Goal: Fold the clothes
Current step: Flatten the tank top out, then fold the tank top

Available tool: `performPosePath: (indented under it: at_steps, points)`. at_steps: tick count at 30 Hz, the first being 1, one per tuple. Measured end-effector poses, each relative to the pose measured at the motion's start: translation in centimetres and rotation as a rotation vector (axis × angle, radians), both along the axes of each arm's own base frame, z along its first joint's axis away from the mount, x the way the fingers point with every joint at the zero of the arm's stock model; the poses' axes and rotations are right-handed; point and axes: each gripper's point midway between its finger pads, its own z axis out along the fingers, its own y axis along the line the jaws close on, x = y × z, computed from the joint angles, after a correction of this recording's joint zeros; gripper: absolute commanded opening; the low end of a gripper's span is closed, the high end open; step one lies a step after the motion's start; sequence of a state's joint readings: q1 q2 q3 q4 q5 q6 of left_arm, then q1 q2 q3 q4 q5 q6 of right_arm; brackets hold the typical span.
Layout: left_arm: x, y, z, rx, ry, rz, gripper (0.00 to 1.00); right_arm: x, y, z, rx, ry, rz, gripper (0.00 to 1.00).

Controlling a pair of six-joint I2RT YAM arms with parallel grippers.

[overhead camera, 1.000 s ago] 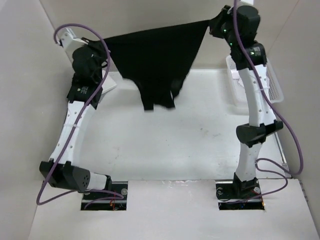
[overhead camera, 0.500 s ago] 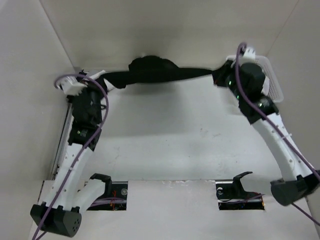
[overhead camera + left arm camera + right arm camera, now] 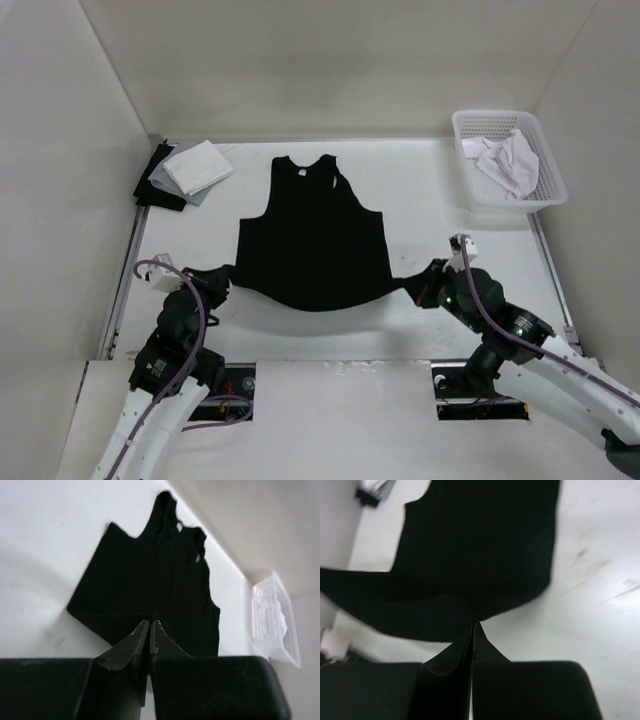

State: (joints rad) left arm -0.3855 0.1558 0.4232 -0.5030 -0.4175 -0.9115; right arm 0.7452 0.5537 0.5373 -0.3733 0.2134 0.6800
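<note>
The black garment [image 3: 312, 235] lies with only its neck end on the bench [image 3: 420, 200], neck away, hem corners held up in the air. The left pincer [image 3: 222, 276] and right pincer [image 3: 432, 279] are closed, apparently on those corners; black on black hides the grip. A basket [image 3: 468, 178] sits far right, folded squares [image 3: 192, 167] far left.

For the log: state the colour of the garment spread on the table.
Plain black garment, clearest in top view.

Bright even light; soft shadows; clothes [image 3: 470, 555] edges blurred, right wrist.
</note>
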Motion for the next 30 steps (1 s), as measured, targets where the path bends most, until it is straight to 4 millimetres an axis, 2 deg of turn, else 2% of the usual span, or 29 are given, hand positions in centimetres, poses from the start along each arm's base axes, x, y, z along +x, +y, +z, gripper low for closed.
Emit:
performPosePath:
  at_steps: [4, 6, 9, 11, 12, 14, 18, 22, 25, 27, 29, 30]
  points:
    - [-2.1, -0.4, -1.9, -0.044, 0.068, -0.030, 0.02, -4.5, 1.6, -2.0, 0.040, 0.094, 0.088, 0.00]
    - [-2.7, -0.2, -2.3, -0.067, 0.083, -0.021, 0.02, -5.9, 1.8, -2.9, 0.027, 0.138, 0.104, 0.00]
    - [-2.7, 0.6, -2.5, -0.063, 0.101, 0.023, 0.02, -6.1, 2.0, -3.7, -0.031, 0.161, 0.096, 0.00]
    - [-1.9, 0.9, -2.3, -0.040, 0.111, 0.055, 0.02, -4.2, 2.0, -3.7, -0.087, 0.165, 0.048, 0.00]
    - [-1.1, 0.9, -2.1, -0.022, 0.116, 0.066, 0.02, -2.7, 2.0, -3.3, -0.102, 0.161, 0.016, 0.00]
    - [1.2, 0.7, -1.7, 0.015, 0.127, 0.089, 0.02, 1.5, 2.0, -2.0, -0.106, 0.141, -0.061, 0.00]
    - [7.6, 0.3, -1.1, 0.082, 0.139, 0.156, 0.02, 10.8, 1.6, 1.4, -0.075, 0.074, -0.176, 0.00]
    - [16.4, 0.9, 0.4, 0.105, 0.125, 0.234, 0.02, 21.0, 2.0, 5.3, -0.020, -0.004, -0.220, 0.00]
    - [23.7, 1.8, 1.2, 0.099, 0.101, 0.277, 0.07, 28.9, 2.2, 6.6, 0.023, -0.045, -0.238, 0.03]
    - [28.0, 2.2, 1.0, 0.096, 0.090, 0.284, 0.17, 33.7, 2.1, 6.0, 0.045, -0.050, -0.249, 0.14]
    - [31.6, 2.5, 0.0, 0.097, 0.092, 0.279, 0.31, 37.2, 1.9, 4.2, 0.058, -0.036, -0.260, 0.37]
    - [32.7, 2.5, -0.7, 0.097, 0.099, 0.270, 0.36, 38.6, 1.8, 2.9, 0.061, -0.019, -0.268, 0.44]
